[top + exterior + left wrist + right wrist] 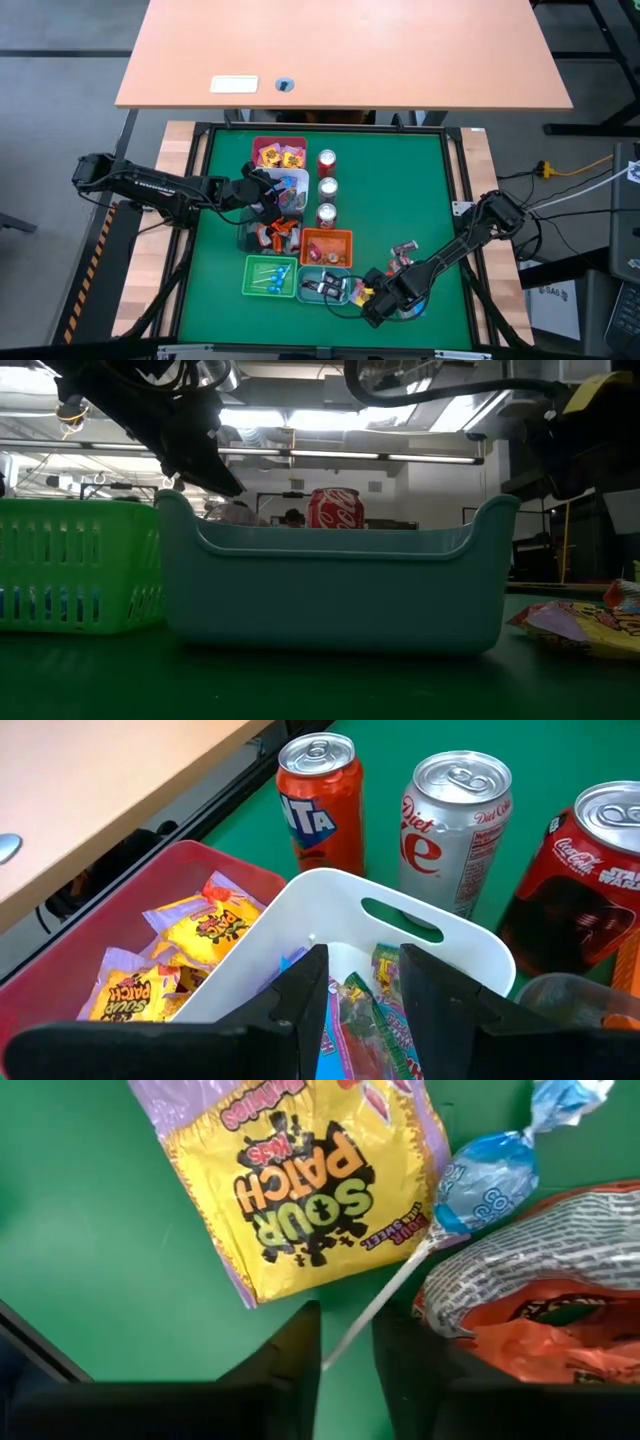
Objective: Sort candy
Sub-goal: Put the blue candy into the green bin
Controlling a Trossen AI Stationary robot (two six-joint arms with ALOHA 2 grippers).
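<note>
right claw [345, 1342]: low over the green counter [420, 200] at its near right part, just beside the teal bin [322, 285]; fingers narrow, with the white stick of a blue lollipop [488, 1175] running into the gap between them; not clamped as far as can be seen, so it holds nothing yet.
lollipop axis: the stick runs from the gap straight ahead of the claw and slants off to one side, ending in the blue wrapped head well ahead of the fingertips; the fingers straddle the stick's free end, across its length.
neighbours of the stick: a yellow sour patch packet [300, 1190] lies flat ahead of one finger, an orange-and-black wrapper [545, 1295] ahead of the other; the stick passes between the two, close to both.
what the move turns on: judged from this, closing should pinch the stick alone, provided the orange wrapper's edge stays clear of the finger on that side.
nearer arm: the right; this loose candy lies directly under it.
left claw [362, 985]: far across the counter, above the white bin [400, 910], fingers moderately apart and empty, sweets below them; a red bin [160, 880] with yellow packets sits just beside.
destination guess: the green bin [268, 277], which already shows blue lollipops, beyond the teal bin from the right claw.
</note>
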